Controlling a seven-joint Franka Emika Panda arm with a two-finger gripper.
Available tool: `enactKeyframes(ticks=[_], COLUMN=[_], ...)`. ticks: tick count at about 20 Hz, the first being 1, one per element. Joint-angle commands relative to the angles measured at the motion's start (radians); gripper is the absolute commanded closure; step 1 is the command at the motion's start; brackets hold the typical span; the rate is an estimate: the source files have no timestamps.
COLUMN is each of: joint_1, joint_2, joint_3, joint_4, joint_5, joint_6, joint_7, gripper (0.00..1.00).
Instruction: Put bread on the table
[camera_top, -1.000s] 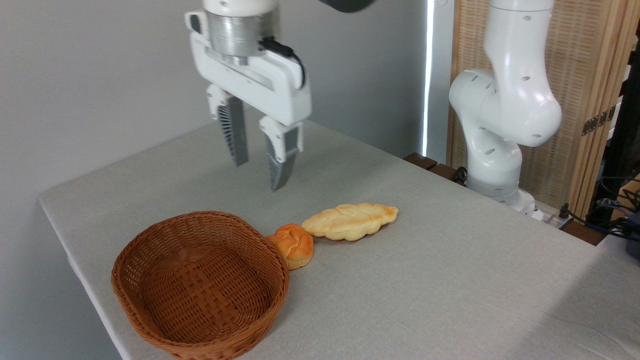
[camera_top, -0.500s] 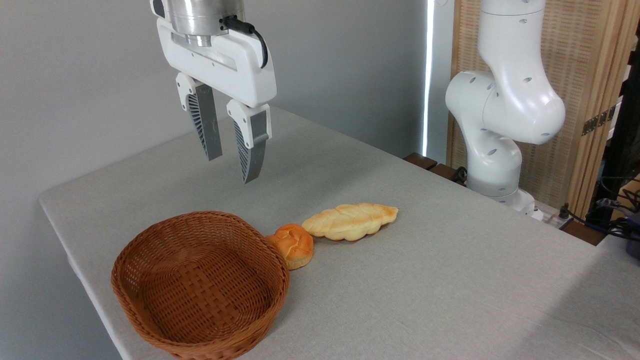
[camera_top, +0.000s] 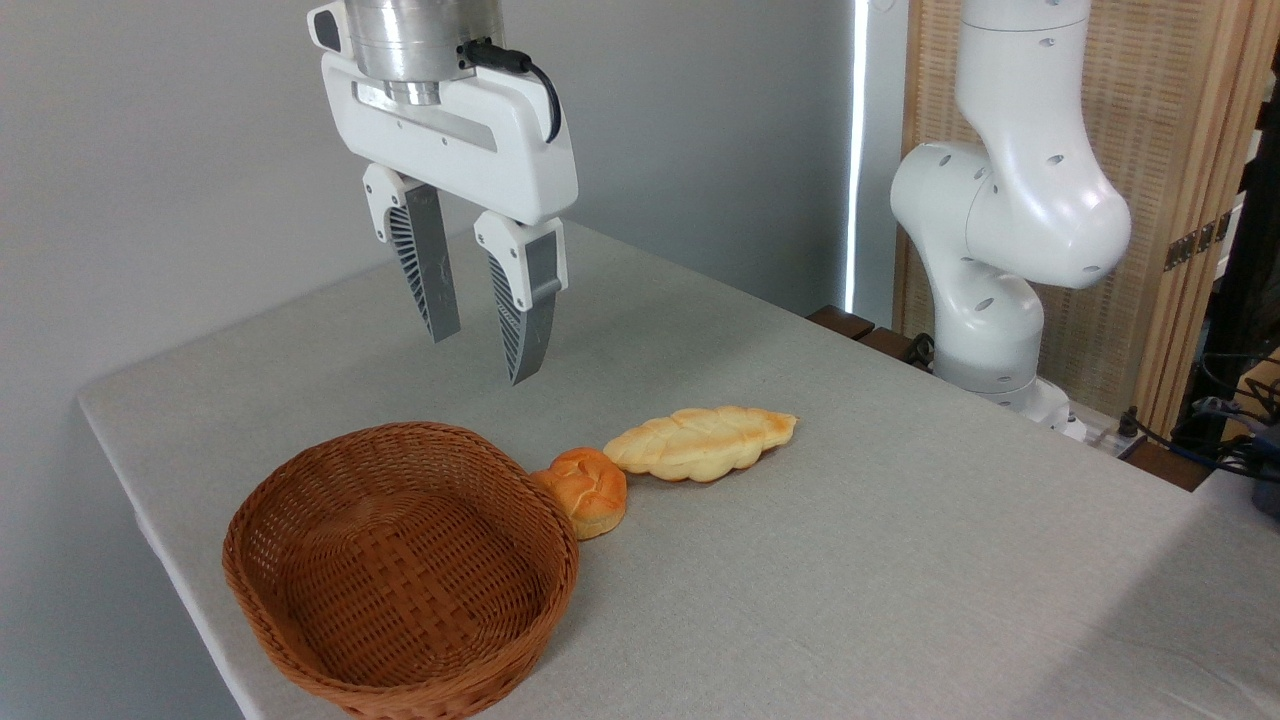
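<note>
Wicker basket (camera_top: 400, 570) sits near-left on the table (camera_top: 900, 560), and it holds nothing, which fits the bread being out on the cloth rather than inside. Just right of the basket rim a small round bun (camera_top: 585, 490) lies on the cloth, touching or almost touching the wicker, can't tell which. Right of the bun is the bread (camera_top: 702, 441), the long braided loaf, lying flat on the table with one pointed end at the bun and the other end aimed right and slightly far; the two look to touch at that tip. Nothing props or presses the loaf, it rests on its own weight, so judging by this layout the put-down looks done. Gripper (camera_top: 481, 350) hangs high over the far-left part of the table, above and behind the basket's far rim, well apart from the loaf and up-left of it. Fingers point down, slightly tilted, parted fully open with only the cloth showing through; nothing between them, nothing touched. Empty and clear of everything, it reads as a parked or retreat pose, not a reach. Arm base (camera_top: 1000, 250) stands far right off the table edge.
</note>
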Motion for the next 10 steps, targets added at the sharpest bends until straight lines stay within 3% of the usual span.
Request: enactKeyframes(ticks=[1, 10], joint_1=[-0.023, -0.022], joint_2=[-0.006, -0.006], joint_3=[0.02, 0.022], joint_4=[0.001, 0.003], joint_5=[0.015, 0.017], joint_6=[-0.039, -0.062], joint_7=[0.001, 0.104], gripper=[0.0, 0.0])
